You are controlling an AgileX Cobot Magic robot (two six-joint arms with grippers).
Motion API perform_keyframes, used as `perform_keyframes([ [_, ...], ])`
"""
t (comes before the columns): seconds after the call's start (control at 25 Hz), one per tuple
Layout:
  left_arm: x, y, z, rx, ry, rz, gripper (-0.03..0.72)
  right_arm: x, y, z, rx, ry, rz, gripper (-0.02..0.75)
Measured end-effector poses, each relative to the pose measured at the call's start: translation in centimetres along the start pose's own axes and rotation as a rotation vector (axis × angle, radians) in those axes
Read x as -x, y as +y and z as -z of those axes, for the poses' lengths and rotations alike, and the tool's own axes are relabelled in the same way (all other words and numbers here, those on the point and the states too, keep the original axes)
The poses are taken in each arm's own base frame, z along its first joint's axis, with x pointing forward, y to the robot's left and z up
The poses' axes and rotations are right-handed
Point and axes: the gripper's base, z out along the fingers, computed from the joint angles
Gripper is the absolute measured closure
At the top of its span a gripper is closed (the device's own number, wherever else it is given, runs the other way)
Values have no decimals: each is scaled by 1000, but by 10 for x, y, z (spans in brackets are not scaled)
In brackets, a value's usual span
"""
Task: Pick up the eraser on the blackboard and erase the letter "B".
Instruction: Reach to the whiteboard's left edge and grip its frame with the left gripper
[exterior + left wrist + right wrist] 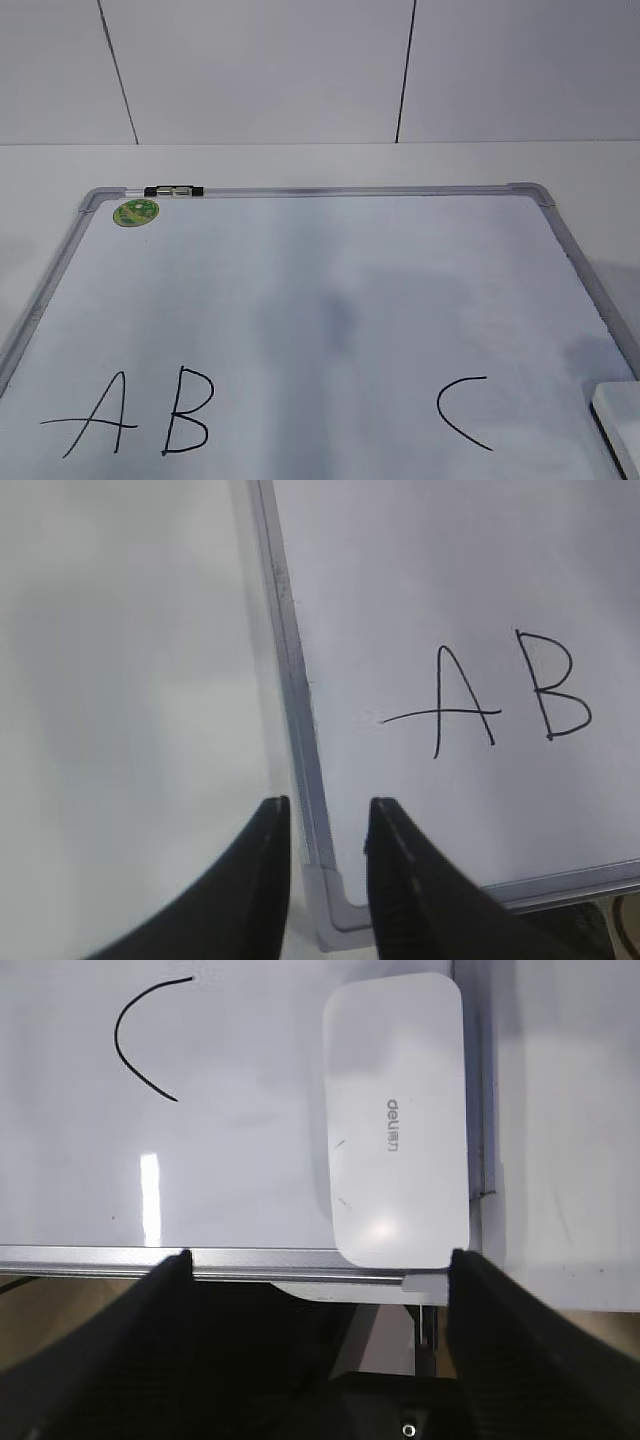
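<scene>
The blackboard is a white board with a grey frame, lying flat. Near its front edge stand black letters: A, then the letter "B", then C to the right. The white eraser lies on the board's near right corner. In the right wrist view the eraser sits just beyond my right gripper, which is wide open and empty over the board's near edge. My left gripper hangs over the near left corner, jaws a little apart with nothing between them; the "B" is off to its right.
A round green sticker and a marker sit at the board's far left corner. The board rests on a white table with a tiled wall behind. Neither arm shows in the exterior view.
</scene>
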Motion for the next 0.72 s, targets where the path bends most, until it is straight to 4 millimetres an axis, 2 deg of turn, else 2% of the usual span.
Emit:
perform_keyframes([
  [0.24, 39, 7, -35, -10, 189, 33, 477, 20, -1, -8, -17, 77, -13, 151],
  [0.44, 74, 17, -82, -17, 363, 62, 477, 26, -2, -14, -24, 119, -19, 151],
  [0.72, 116, 28, -139, -16, 479, 76, 477, 31, -3, -22, -29, 160, -27, 152],
])
